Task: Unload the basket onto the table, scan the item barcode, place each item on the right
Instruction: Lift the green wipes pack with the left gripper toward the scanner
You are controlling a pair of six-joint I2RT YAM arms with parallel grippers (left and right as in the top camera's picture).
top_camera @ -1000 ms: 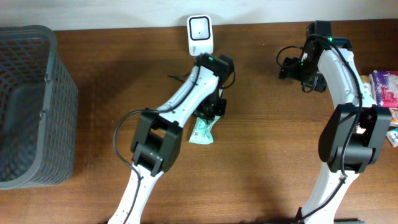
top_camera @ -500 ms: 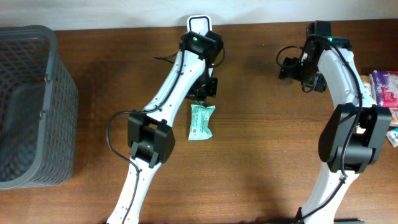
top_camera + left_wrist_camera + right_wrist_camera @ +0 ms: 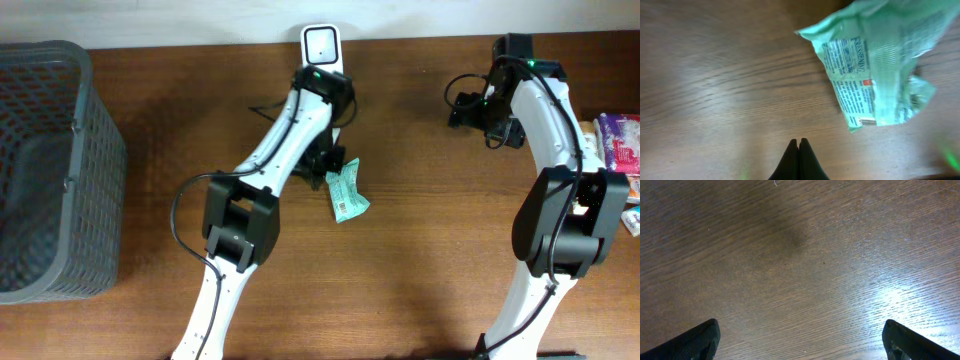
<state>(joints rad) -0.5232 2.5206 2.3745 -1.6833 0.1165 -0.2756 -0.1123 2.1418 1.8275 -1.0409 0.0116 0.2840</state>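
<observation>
Inspector: Packet [image 3: 347, 192], green and crumpled, apparently lying askew on tabletop [image 3: 430, 250], just right of left gripper [image 3: 799, 145] and a little in front of scanner [image 3: 321, 45].

Clerk: Held?

Inspector: Judged not. Left gripper pinched fully closed, tips together, nothing between them in wrist view. Packet beyond the tips and off to one side. Right gripper [image 3: 800, 325] spread wide, empty, over bare wood well to the right.

Clerk: Advice for the step?

Inspector: Open left gripper and take packet by an edge clear of the printed panel. Lift, then turn that panel square to scanner window. Keep the wrapper taut; creases and glare likely to spoil a read. Hold steady near the window rather than sweeping past.

Clerk: Anything unclear?

Inspector: Plenty. Barcode itself not made out: fine print visible in wrist view but blurred, pale label patch visible from overhead but too small to read. Contact between left gripper and packet not determinable from overhead, arm covering that spot. Scanner base hidden behind left arm. Far end of packet cut off at wrist-view edge. Boxes [image 3: 618, 140] at right edge of tabletop only partly in frame. Basket [image 3: 100, 180] at left likewise cropped, contents not discernible.
</observation>
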